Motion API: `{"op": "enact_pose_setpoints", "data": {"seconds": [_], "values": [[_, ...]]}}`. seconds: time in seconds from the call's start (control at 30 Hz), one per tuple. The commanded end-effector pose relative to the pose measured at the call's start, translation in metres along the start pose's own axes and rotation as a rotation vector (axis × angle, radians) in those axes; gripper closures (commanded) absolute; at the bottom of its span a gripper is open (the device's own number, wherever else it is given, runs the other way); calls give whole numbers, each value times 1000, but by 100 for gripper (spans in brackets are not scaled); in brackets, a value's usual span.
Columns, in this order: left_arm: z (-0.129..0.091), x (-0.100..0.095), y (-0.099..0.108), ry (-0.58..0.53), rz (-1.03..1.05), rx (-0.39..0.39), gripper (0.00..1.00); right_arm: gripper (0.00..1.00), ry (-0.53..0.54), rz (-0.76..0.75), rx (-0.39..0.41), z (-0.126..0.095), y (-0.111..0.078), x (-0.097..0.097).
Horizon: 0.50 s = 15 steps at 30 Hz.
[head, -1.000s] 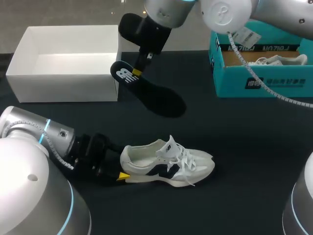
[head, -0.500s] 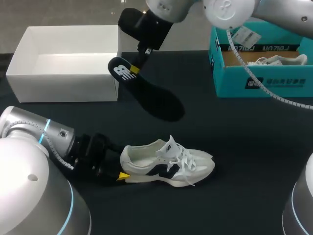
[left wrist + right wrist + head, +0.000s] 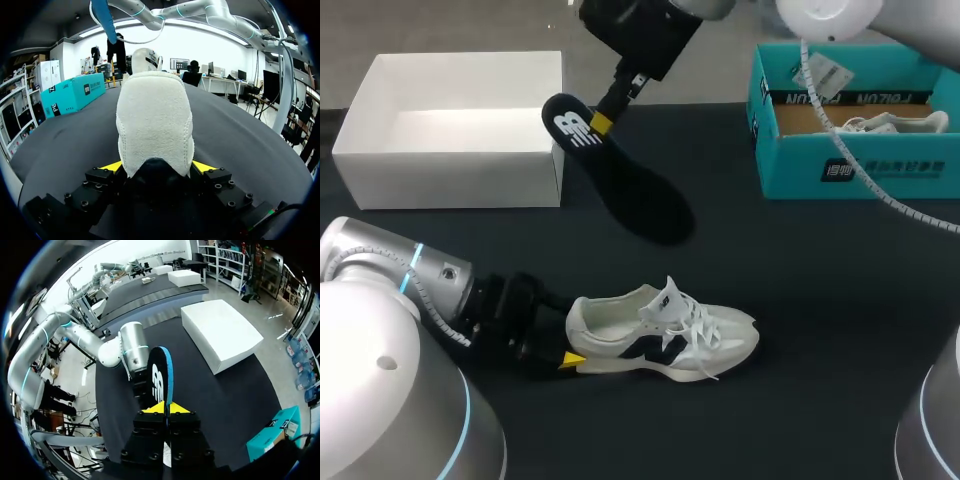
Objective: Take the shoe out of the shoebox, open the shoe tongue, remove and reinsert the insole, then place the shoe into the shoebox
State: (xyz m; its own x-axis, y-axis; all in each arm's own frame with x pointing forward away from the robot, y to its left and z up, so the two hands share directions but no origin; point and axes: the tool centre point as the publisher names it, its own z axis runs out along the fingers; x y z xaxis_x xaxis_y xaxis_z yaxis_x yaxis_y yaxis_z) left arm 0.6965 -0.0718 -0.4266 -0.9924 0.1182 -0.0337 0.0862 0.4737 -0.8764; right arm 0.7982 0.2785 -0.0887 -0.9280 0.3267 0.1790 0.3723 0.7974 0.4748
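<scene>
Your right arm is drawing up and back from where it was a second ago, and it is taking the black foam insole with the white logo a little higher and further from the shoe. Its jaws are pinching the heel end of that insole, closed flat on it from both sides, as the right wrist view is showing edge-on.

The insole is hanging in the air over the dark tabletop, between the open white cardboard box and the white lace-up sneaker with the navy side mark, and touching neither. Your left arm is lying low at the sneaker's heel, and its jaws are clamping that heel between the yellow tips, so the sneaker is sitting upright on its sole.

Here is what you are steering by. The insole's long axis is slanting down from the jaws, toe end lowest and pointing toward your right and toward you. The sneaker's long axis is running heel-left to toe-right, with the collar opening just behind the raised tongue. So the insole's toe is already aiming roughly the sneaker's way, though well apart from the opening. By my judgement, you are needing the right arm alone to carry the toe end down into that opening.
</scene>
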Motion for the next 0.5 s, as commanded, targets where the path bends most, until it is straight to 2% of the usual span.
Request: {"op": "enact_pose_setpoints", "data": {"seconds": [0.03, 0.23, 0.5], "values": [[8, 3, 6, -2, 0, -3, 100, 100, -26, 9, -49, -16, -15, 12], [8, 3, 6, -2, 0, -3, 100, 100, -74, -18, -48, -35, -19, 25], [8, 3, 6, -2, 0, -3, 100, 100, -74, -18, -48, -35, -19, 25]]}}
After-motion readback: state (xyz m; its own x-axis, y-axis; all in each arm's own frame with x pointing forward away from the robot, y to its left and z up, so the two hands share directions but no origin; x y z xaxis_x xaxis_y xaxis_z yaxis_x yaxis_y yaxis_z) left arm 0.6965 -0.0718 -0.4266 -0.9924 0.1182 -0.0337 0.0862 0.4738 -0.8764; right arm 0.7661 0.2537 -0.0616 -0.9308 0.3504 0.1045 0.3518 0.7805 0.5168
